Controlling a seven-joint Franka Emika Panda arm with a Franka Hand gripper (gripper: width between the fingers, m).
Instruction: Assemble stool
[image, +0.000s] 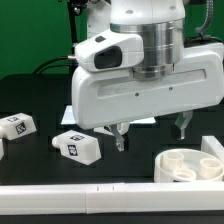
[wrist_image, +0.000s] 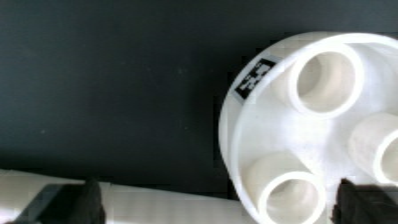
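The stool's round white seat (image: 190, 165) lies socket side up at the exterior view's right, near the front. In the wrist view the seat (wrist_image: 267, 130) fills one side, with a tag (wrist_image: 258, 78) on its rim. My gripper (image: 152, 132) hangs open just above the seat's edge, and one socket (wrist_image: 285, 190) sits between its dark fingertips (wrist_image: 68, 205), close to one of them. Nothing is held. White tagged legs lie on the black table: one (image: 78, 146) beside the gripper, one (image: 15, 125) at the exterior view's far left, with a sliver of another at the very edge.
A long white rail (image: 100, 190) runs along the table's front edge and also shows as a pale strip (wrist_image: 160, 190) in the wrist view. The marker board (image: 72, 110) peeks out behind the hand. The big white arm body hides the table's middle.
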